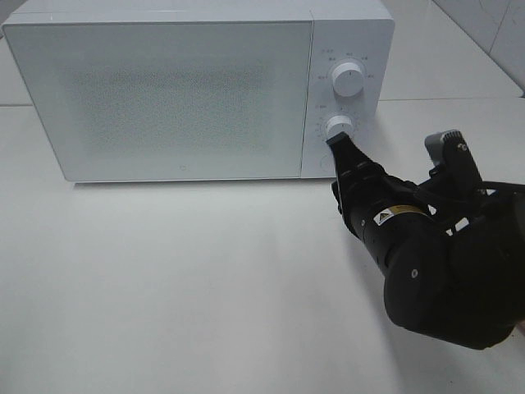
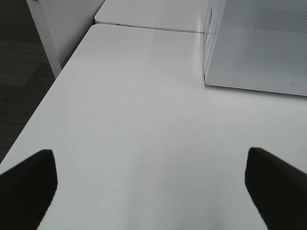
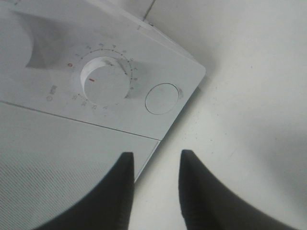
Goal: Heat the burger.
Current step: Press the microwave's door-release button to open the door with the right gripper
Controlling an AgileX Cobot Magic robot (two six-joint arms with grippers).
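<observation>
The burger is out of view. A white microwave (image 1: 164, 90) stands at the back of the white table with its door closed. My right gripper (image 1: 338, 141) is just in front of and below the lower dial (image 1: 339, 125) on the control panel. In the right wrist view the gripper (image 3: 156, 160) has its jaws a little apart with nothing between them, short of the dial (image 3: 105, 82). My left gripper (image 2: 149, 158) is wide open and empty over the bare table, to the left of the microwave (image 2: 254, 43).
An upper dial (image 1: 349, 80) sits above the lower one. A round door button (image 3: 161, 98) is below the lower dial. The table's left edge (image 2: 43, 100) drops to dark floor. A second table (image 2: 144, 14) butts on behind.
</observation>
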